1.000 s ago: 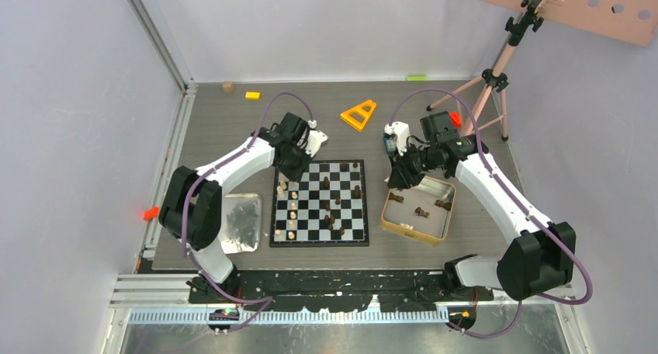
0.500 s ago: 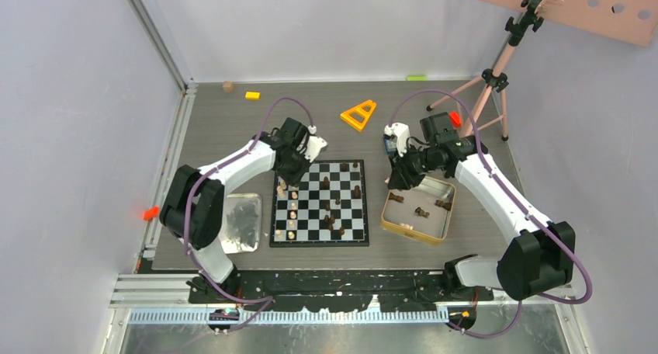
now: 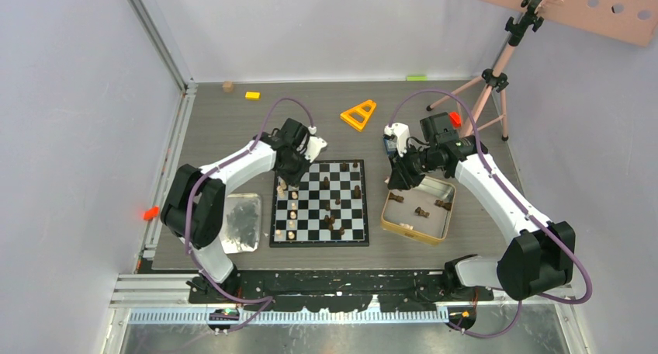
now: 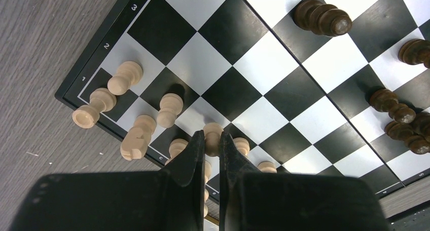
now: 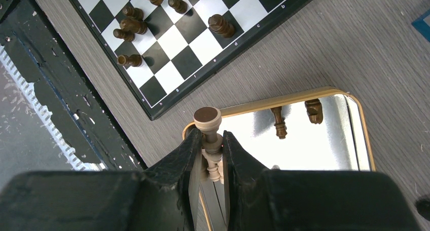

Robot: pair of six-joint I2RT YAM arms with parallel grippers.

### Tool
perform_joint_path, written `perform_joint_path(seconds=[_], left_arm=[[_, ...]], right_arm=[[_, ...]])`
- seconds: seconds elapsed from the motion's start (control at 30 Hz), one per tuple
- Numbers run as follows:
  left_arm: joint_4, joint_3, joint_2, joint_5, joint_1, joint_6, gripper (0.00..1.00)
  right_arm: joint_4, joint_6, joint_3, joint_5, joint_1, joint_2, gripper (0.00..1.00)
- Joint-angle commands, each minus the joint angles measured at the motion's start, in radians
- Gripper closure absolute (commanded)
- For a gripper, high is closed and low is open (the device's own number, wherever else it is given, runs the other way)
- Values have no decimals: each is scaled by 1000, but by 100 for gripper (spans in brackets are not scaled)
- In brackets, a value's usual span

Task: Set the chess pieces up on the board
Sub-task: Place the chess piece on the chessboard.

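The black-and-white board (image 3: 349, 228) lies mid-table, with light tan pieces (image 3: 292, 214) along its left side and dark brown pieces (image 3: 334, 218) scattered on it. My left gripper (image 3: 285, 185) is low over the board's far left corner, shut on a standing light tan piece (image 4: 212, 135); other tan pieces (image 4: 124, 78) stand or lie beside it, and dark pieces (image 4: 319, 17) sit farther off. My right gripper (image 3: 396, 185) is shut on a light tan piece (image 5: 207, 120), base outward, held over the corner of the gold-rimmed tin (image 5: 284, 97). The board (image 5: 203, 46) lies beyond it.
The gold-rimmed tin (image 3: 413, 235) right of the board holds three dark pieces (image 3: 421, 212). A silver tray (image 3: 233, 199) lies left of the board. An orange triangle (image 3: 358, 115), a yellow brick (image 3: 252, 95) and a tripod (image 3: 489, 82) stand behind.
My left gripper has shifted slightly left and down at the board's far left corner. The right arm has not moved.
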Motion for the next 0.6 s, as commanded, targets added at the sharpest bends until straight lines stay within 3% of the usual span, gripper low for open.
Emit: perform_joint_path(seconds=[0.0,0.57], left_arm=[[29,-2,3,-16,4,15,95],[29,0,21,-17,8,15,90]], right_arm=[[26,0,7,-6,3,-6,97],[24,-1,5,-7,3,-7,97]])
